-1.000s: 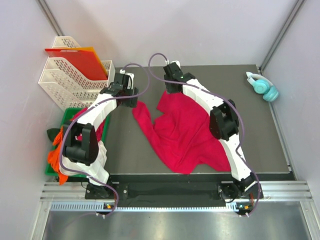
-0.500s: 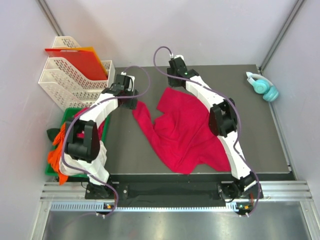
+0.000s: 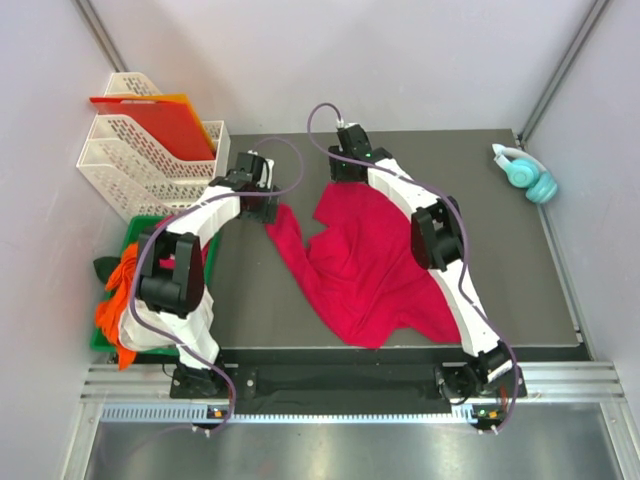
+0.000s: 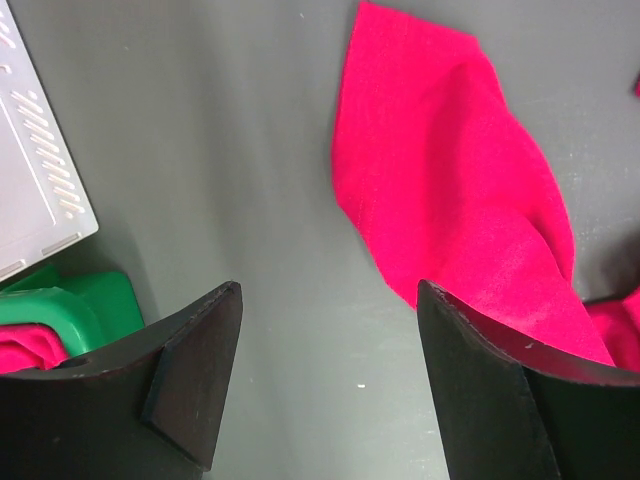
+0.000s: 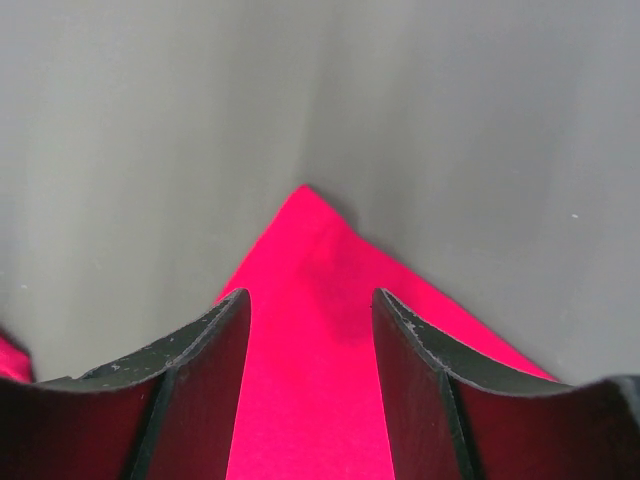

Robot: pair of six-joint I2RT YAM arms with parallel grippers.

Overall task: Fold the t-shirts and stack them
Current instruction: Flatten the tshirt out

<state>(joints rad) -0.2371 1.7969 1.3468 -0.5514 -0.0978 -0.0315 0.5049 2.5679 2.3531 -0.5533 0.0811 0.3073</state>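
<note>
Two grippers hover over one crimson shirt, which lies rumpled mid-table with its hem toward 6 o'clock, and I'd say neither has hold of it. The right gripper sits at the shirt's 12 o'clock edge, fingers apart and straddling a pointed corner that lies flat on the table. Enough cloth reaches between the fingers that a pinch there could hold as the arm lifts. The left gripper is at the shirt's 10 o'clock, fingers wide apart over bare table. The sleeve flap lies off toward 4 o'clock of that gap, so closing where it stands would likely catch nothing. A lopsided lift, with one side gripped and the other missed, would twist the shirt rather than spread it. That arm also works close to the trays at 10 o'clock, and a wide swing could nudge them. They hold only a red sheet and an orange one on the top tier. The green bin at 8 o'clock holds the waiting shirts, an orange one spilling over its side and a pinkish-red one inside. There is possibly a white one too, though the arm hides most of it.
</note>
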